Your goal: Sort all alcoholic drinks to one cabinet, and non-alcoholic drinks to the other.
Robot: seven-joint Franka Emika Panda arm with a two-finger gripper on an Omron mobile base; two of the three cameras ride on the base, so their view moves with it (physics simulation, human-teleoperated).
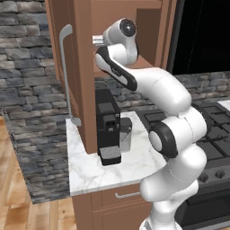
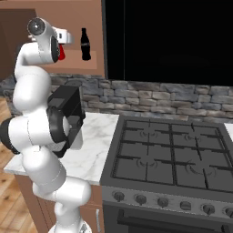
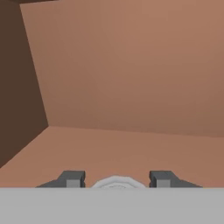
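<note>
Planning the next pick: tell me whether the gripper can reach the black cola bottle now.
Probably not yet: the gripper seems shut on the red can. The black bottle stands near, nothing between them.

Grey stone wall [image 2: 182, 93] behind white marble counter [image 1: 134, 164]. Black gas stove [image 2: 168, 157] beside it. Black coffee machine [image 1: 108, 130] on counter. Wooden plank floor [image 1: 13, 179].

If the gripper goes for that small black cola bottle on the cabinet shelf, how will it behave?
The black cola bottle stands tall and narrow on the shelf, so a sideways nudge would probably tip it. Its contoured, smooth-looking body may slip in a loose grip; round, it would likely roll once down.
</note>
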